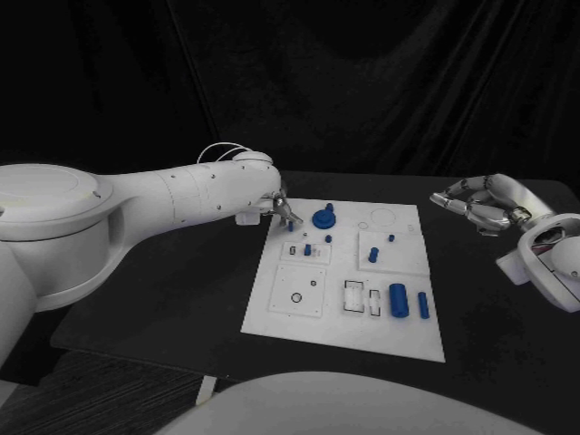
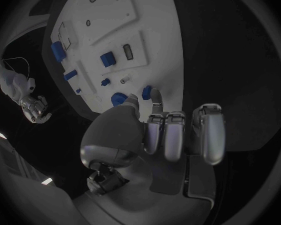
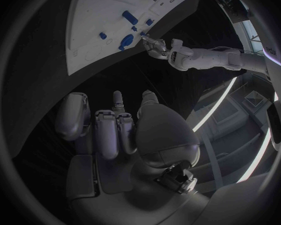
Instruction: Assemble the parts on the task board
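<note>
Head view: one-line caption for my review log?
Left hand at the white board's far corner beside a round blue part; right hand off-board.

dim overall | black backdrop | task board (image 1: 346, 313) brightest | wrist views fisheye-bent, dark-rimmed

I saw black table (image 1: 499, 344), dark and matte. White task board (image 1: 329, 322) lay flat on it, roughly mid-table, long side running from near edge toward far edge. Board's near corners sat close to table's near edge. Nothing else I could make out lay directly on table.
</note>
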`<act>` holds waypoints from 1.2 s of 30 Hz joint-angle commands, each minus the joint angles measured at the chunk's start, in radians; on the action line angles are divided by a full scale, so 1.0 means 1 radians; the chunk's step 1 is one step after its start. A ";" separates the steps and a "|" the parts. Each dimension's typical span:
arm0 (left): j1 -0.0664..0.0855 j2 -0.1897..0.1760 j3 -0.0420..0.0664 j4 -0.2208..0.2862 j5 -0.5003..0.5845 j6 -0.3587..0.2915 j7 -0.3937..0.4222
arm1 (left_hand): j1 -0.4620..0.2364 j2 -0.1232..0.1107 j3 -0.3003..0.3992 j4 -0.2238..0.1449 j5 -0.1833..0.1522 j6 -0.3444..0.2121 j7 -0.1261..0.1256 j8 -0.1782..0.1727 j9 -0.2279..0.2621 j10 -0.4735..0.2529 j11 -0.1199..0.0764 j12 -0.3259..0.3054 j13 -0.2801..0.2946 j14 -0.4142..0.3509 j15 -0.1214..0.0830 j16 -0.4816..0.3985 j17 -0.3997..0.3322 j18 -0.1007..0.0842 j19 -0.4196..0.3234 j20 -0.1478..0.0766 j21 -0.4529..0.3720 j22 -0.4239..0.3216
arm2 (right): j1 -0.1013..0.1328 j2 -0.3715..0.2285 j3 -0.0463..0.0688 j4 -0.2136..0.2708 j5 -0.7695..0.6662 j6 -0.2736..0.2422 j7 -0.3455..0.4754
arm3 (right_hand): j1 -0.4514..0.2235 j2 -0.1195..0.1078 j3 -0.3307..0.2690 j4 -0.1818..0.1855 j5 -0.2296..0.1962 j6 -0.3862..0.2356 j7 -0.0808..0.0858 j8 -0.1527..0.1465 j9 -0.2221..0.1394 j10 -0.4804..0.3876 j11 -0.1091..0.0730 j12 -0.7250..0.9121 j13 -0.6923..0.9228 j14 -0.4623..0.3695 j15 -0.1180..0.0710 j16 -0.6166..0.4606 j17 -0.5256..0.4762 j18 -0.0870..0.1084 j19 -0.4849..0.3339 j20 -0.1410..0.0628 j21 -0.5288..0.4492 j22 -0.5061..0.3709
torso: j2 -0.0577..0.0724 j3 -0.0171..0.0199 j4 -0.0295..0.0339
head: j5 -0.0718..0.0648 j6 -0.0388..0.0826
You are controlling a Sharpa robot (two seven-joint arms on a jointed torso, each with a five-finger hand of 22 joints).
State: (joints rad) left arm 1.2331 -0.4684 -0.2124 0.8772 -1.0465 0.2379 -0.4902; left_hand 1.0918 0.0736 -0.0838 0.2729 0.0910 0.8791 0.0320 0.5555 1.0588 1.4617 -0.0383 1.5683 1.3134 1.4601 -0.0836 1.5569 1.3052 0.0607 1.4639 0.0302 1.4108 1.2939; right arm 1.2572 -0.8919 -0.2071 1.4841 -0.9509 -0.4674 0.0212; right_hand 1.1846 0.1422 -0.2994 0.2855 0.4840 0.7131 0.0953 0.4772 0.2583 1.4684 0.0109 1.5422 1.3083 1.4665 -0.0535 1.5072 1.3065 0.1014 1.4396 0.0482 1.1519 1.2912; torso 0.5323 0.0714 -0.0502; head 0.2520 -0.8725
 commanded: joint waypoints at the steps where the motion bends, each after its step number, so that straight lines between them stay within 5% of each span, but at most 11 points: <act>1: -0.002 0.003 0.001 -0.001 0.000 0.030 0.001 | 0.022 0.007 -0.021 -0.005 0.014 0.000 -0.001 -0.001 0.020 0.109 0.002 0.002 0.257 0.111 0.000 0.014 0.266 -0.016 0.014 -0.002 -0.017 0.217 | -0.003 -0.001 0.001 0.002 -0.005 0.006 -0.018 | 0.022 0.009 -0.014 0.003 0.003 0.003 0.005 0.000 -0.009 0.062 -0.001 -0.011 0.195 0.079 -0.004 -0.002 0.144 -0.013 -0.006 0.003 -0.018 0.162 | 0.000 0.0001 -0.0001 | -0.001 0.000; 27: -0.004 0.011 0.001 -0.008 0.000 0.030 0.025 | 0.037 0.020 -0.009 -0.014 0.025 -0.003 0.002 -0.010 0.022 0.109 0.004 0.002 0.257 0.111 0.002 0.014 0.266 -0.015 0.012 0.000 -0.019 0.216 | -0.003 -0.001 0.001 0.002 -0.005 0.010 -0.020 | 0.024 0.010 -0.014 0.003 0.002 0.005 0.005 0.000 -0.010 0.061 0.000 -0.011 0.195 0.079 -0.003 -0.002 0.144 -0.013 -0.007 0.003 -0.020 0.162 | 0.000 0.0003 -0.0003 | -0.002 0.000; 36: -0.004 0.012 0.001 -0.008 0.000 0.024 0.041 | 0.058 0.027 0.009 -0.028 0.100 -0.004 0.003 -0.027 0.028 0.109 0.006 0.002 0.257 0.111 0.005 0.014 0.266 -0.014 0.009 0.004 -0.023 0.216 | -0.003 -0.002 0.001 0.002 -0.005 0.011 -0.023 | 0.025 0.010 -0.014 0.003 0.002 0.005 0.005 0.000 -0.010 0.061 0.000 -0.011 0.194 0.079 -0.003 -0.002 0.143 -0.012 -0.008 0.003 -0.023 0.161 | 0.000 0.0001 0.0000 | -0.001 0.000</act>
State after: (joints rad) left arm 1.2304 -0.4584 -0.2124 0.8692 -1.0465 0.2610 -0.4757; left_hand 1.1355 0.1016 -0.0863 0.2697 0.1813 0.8790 0.0322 0.5420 1.0658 1.4649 -0.0351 1.5683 1.3134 1.4602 -0.0834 1.5569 1.3052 0.0608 1.4639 0.0306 1.3995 1.2939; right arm 1.2571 -0.8927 -0.2071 1.4846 -0.9510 -0.4620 0.0163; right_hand 1.1847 0.1422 -0.2994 0.2855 0.4839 0.7132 0.0953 0.4773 0.2576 1.4684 0.0109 1.5422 1.3083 1.4665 -0.0535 1.5072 1.3066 0.1014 1.4396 0.0483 1.1519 1.2912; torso 0.5320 0.0714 -0.0503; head 0.2509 -0.8725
